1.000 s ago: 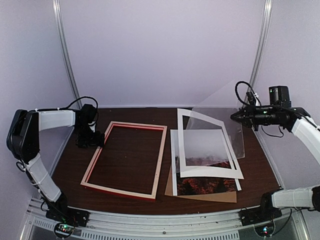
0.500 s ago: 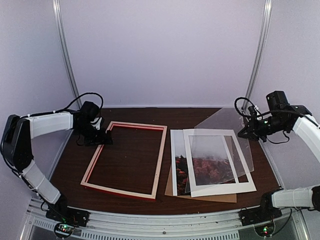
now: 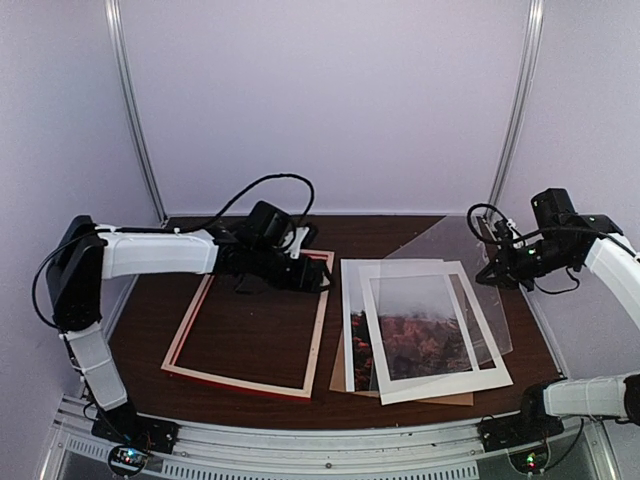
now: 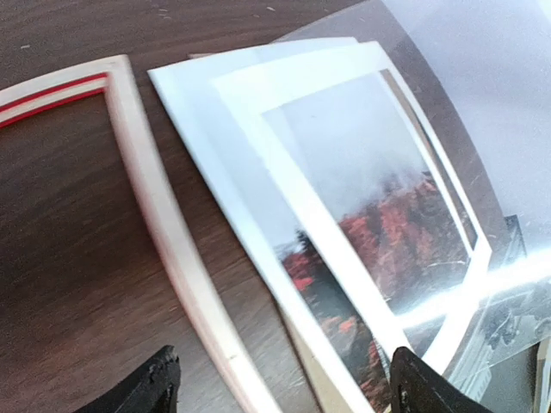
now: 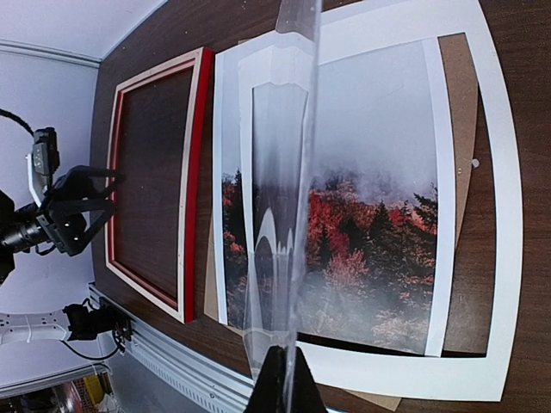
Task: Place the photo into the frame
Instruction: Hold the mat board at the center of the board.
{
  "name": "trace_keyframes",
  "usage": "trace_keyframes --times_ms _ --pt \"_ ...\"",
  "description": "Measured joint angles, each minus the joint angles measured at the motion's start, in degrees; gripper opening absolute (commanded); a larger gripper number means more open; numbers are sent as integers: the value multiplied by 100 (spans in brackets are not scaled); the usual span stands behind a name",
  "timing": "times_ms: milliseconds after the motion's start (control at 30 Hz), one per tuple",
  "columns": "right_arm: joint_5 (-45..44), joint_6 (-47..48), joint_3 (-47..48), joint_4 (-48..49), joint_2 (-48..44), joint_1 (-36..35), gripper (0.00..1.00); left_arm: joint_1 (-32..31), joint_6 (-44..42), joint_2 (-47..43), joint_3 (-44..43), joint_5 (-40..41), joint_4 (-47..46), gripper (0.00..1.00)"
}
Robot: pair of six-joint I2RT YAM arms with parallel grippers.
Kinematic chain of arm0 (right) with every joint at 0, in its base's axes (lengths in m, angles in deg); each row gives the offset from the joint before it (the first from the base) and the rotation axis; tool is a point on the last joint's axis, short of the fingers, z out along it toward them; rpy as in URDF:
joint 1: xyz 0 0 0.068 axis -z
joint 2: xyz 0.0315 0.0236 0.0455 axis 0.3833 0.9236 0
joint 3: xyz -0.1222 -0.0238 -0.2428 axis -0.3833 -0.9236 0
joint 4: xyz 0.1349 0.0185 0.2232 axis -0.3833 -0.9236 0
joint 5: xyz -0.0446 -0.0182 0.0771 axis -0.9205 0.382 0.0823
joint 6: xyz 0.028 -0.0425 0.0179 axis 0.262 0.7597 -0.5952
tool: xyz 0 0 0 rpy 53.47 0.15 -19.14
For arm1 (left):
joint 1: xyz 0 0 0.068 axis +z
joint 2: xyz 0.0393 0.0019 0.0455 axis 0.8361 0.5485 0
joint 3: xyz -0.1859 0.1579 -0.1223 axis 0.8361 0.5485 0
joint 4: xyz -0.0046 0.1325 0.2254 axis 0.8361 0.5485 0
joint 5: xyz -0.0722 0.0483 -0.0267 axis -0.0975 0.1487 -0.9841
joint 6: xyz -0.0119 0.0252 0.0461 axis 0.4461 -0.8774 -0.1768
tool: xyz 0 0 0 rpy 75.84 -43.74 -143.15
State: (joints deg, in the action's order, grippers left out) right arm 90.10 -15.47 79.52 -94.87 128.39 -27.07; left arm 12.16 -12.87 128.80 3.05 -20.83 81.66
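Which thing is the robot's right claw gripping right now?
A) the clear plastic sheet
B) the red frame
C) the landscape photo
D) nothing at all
A: the right claw is pinched shut on the edge of the clear sheet, while the photo lies flat under the white mat and the red frame lies apart to the side.

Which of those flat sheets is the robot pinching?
The clear see-through sheet, held by the right gripper. The white mat, photo and brown board lie ungripped.
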Motion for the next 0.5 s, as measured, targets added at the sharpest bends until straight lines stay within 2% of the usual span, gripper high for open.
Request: trace_keyframes --times_ms 300,500 --pt "17 -11 -168 105 -66 0 0 -960 433 2048 -1832 -643 -673 81" --pt "17 -24 -258 125 -192 0 0 -1228 728 2758 -2315 -920 -920 80"
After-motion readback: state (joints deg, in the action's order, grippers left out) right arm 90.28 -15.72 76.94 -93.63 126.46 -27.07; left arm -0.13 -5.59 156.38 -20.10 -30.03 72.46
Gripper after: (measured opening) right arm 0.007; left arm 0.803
